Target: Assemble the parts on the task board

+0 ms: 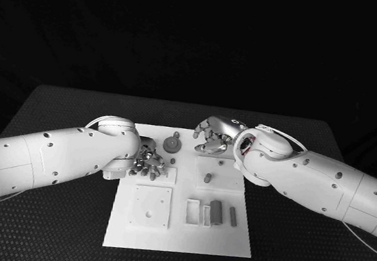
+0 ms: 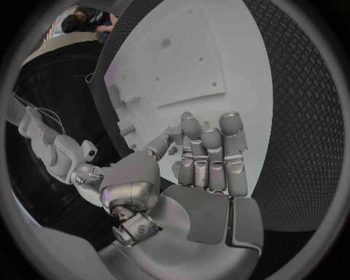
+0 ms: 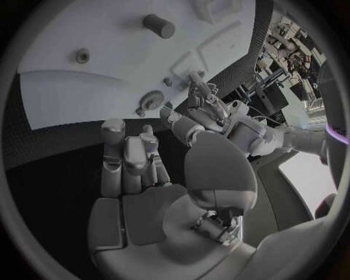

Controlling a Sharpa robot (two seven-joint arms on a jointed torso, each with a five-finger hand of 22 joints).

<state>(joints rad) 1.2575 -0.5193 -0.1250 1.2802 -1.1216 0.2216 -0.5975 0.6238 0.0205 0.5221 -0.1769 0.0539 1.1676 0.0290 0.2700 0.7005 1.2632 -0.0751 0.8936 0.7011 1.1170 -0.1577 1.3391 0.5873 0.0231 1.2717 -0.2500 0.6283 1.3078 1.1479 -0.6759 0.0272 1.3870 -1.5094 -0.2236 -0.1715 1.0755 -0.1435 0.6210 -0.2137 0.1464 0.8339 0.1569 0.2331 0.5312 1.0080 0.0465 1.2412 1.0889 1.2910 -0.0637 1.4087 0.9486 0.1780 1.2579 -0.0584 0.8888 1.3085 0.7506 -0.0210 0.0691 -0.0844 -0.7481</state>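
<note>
While both hands hovered over the task board (image 1: 135, 235), only the left held anything: the left hand (image 1: 148, 163) lay with fingers bent and close together, the right hand (image 1: 213, 134) with fingers loosely curled, near the gear (image 1: 173, 145). Grey parts (image 1: 217, 210) lay at the board's near right. A careless sweep might have knocked them off. No writing was legible.
</note>
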